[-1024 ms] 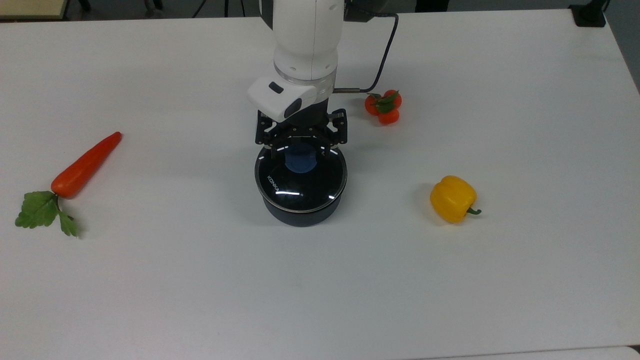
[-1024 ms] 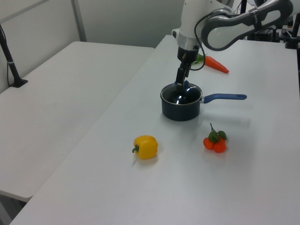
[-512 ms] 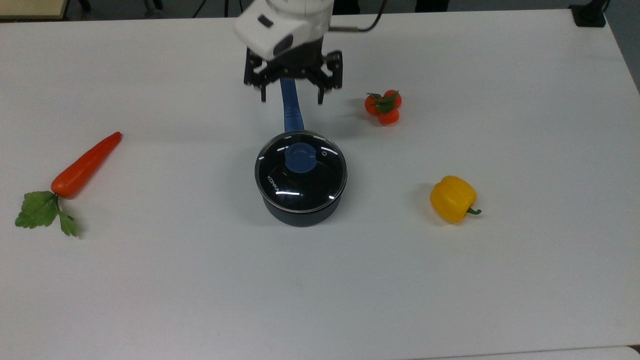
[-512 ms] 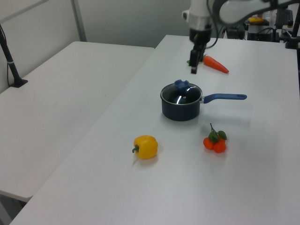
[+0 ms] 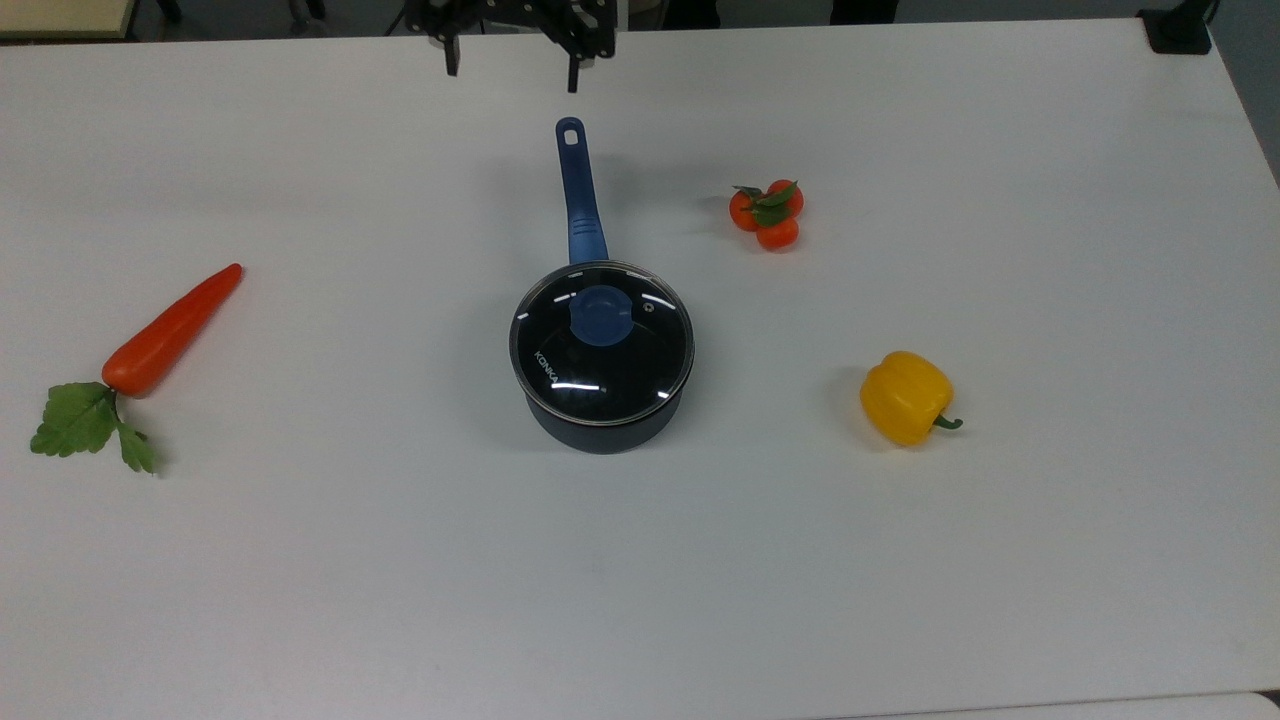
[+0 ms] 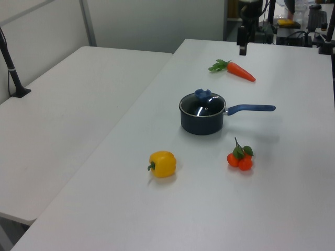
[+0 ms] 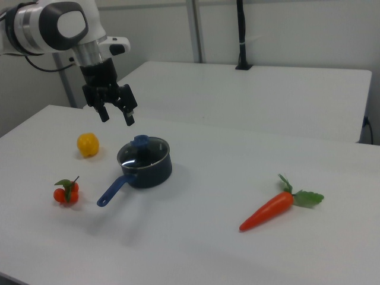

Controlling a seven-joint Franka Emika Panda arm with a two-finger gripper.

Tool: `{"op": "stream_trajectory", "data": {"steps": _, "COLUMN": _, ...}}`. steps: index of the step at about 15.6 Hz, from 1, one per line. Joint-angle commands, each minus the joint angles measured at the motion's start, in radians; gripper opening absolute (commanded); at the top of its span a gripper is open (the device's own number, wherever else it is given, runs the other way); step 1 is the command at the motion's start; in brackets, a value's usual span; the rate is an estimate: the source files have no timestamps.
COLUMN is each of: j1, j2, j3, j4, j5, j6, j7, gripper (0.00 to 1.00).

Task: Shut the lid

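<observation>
At mid-table: glass lid (image 5: 601, 345) sits square on the saucepan (image 5: 600, 425).
Gripper (image 7: 116, 114): high above, fingers spread, holding nothing.
Left: seemingly nothing.

White rounded arm (image 7: 53, 24) with grey joint caps, black wrist, black two-fingered gripper (image 7: 116, 115).

lid (image 5: 601, 345) on saucepan (image 5: 600, 425), mid-table (image 5: 300, 580)

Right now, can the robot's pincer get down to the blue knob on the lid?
Probably yes. The pincer hangs open above the table, and nothing sits over the knob on the lid.
</observation>
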Motion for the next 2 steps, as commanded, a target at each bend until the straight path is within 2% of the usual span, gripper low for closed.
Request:
{"op": "stream_trajectory", "data": {"steps": 1, "j1": -0.008, "j2": -0.048, "j3": -0.004, "j4": -0.036, "j5": 0.0, "j6": -0.027, "j7": 0.005, "gripper": 1.0}}
{"op": "stream_trajectory", "data": {"steps": 2, "j1": -0.01, "j2": -0.048, "j3": -0.004, "j4": -0.035, "j5": 0.0, "j6": -0.028, "j7": 0.005, "gripper": 1.0}}
